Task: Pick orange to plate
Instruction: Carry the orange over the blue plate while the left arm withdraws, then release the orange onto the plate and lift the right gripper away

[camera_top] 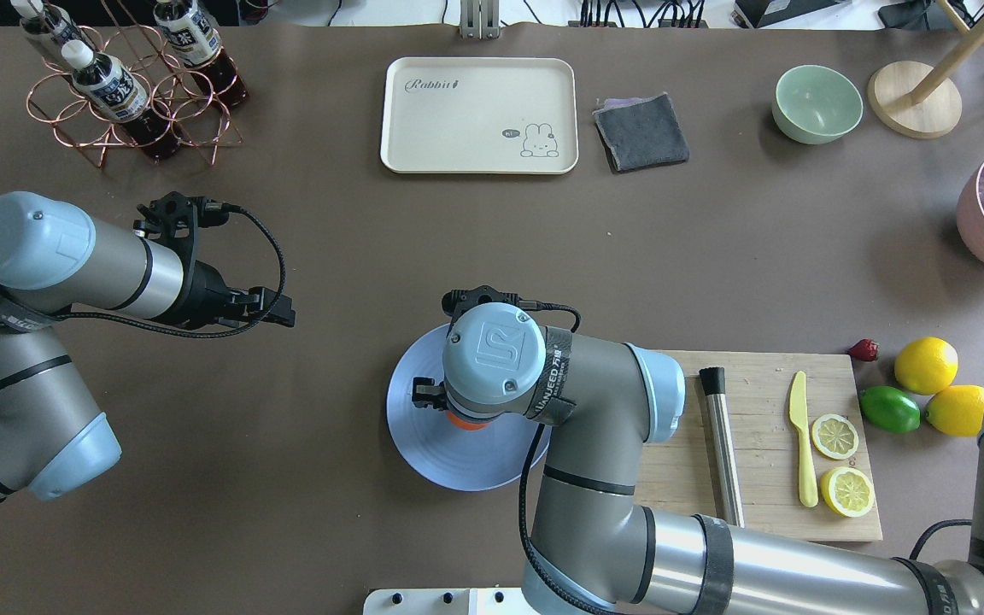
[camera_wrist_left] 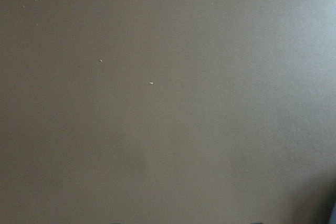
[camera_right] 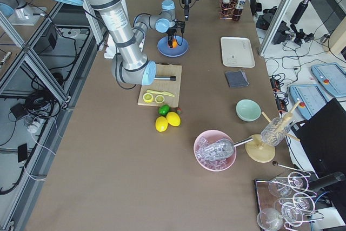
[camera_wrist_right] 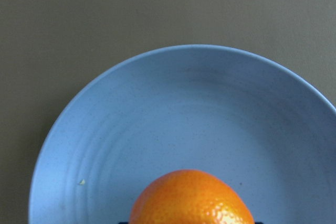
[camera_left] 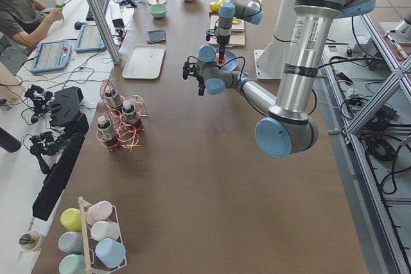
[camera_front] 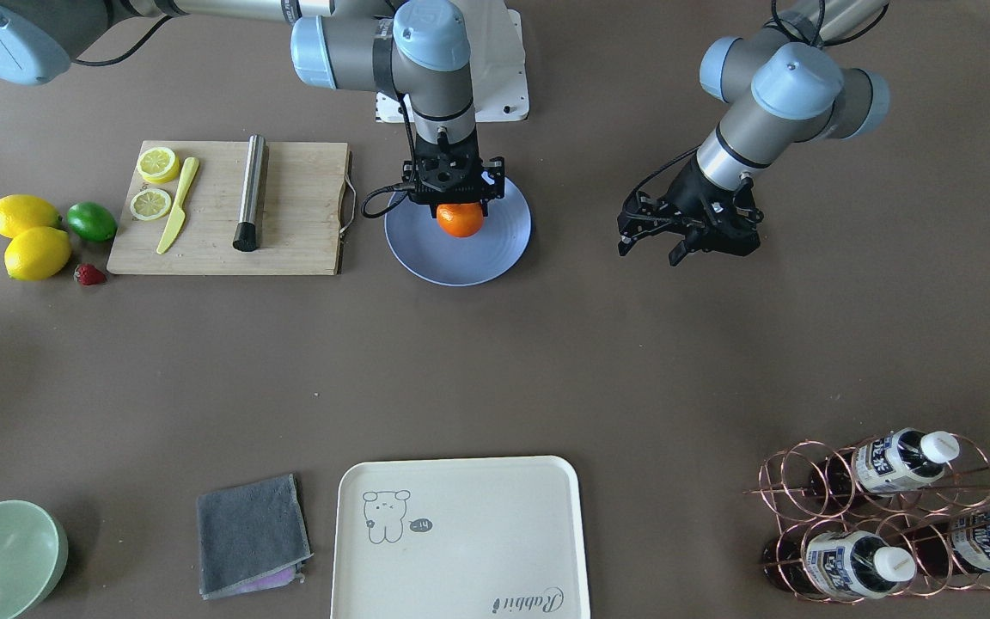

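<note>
The orange (camera_front: 461,220) hangs just over the light-blue plate (camera_front: 495,249), a little toward the robot's side of its middle. My right gripper (camera_front: 459,211) points straight down and is shut on the fruit. The right wrist view shows the orange (camera_wrist_right: 191,199) close at the bottom edge with the plate (camera_wrist_right: 210,103) spread beneath it. From overhead the wrist hides most of the orange (camera_top: 466,420), and only a sliver shows above the plate (camera_top: 441,457). My left gripper (camera_front: 656,249) hovers open over bare table well to the side, holding nothing.
A wooden cutting board (camera_front: 297,241) with a steel rod, a yellow knife and lemon halves lies right beside the plate. Two lemons (camera_front: 27,232), a lime and a strawberry sit beyond it. A cream tray (camera_front: 461,533), grey cloth, green bowl and bottle rack (camera_front: 890,516) line the far edge.
</note>
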Tool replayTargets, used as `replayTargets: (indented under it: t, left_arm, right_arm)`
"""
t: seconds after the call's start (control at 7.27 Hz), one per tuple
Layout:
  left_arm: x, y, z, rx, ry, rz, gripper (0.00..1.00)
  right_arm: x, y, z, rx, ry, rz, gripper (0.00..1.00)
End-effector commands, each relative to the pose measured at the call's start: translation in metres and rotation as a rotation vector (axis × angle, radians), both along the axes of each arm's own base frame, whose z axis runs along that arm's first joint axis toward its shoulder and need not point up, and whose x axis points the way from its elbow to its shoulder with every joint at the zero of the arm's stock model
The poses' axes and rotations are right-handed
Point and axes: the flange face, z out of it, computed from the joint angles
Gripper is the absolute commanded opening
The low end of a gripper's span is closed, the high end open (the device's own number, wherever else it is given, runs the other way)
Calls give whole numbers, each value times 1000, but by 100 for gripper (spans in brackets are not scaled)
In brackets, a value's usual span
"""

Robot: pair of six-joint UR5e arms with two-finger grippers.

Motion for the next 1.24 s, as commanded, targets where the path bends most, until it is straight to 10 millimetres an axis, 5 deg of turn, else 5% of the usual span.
replayTargets:
  t: [0.0, 0.14, 0.28, 0.69, 0.83, 1.1]
  left_arm:
    - [0, -1, -1, 0, 1, -2, 86]
    - [-1, -1, 0, -2, 0, -3, 87]
    - [-1, 0, 1, -2, 0, -3, 87]
    - [-11, -8, 3, -2, -5, -20, 86]
    - [-35, -26, 15, -3, -50, -50, 86]
    - [-137, -77, 46, 75, -169, 38, 87]
  right_arm:
    - [1, 0, 7, -6, 10, -2, 33]
    - [0, -1, 8, -5, 12, -2, 43]
    - [0, -1, 8, -10, 11, 1, 99]
    - [14, -14, 2, -17, -1, 15, 100]
    - [47, -50, 10, -63, -16, 25, 100]
    - [214, -137, 90, -26, 3, 26, 100]
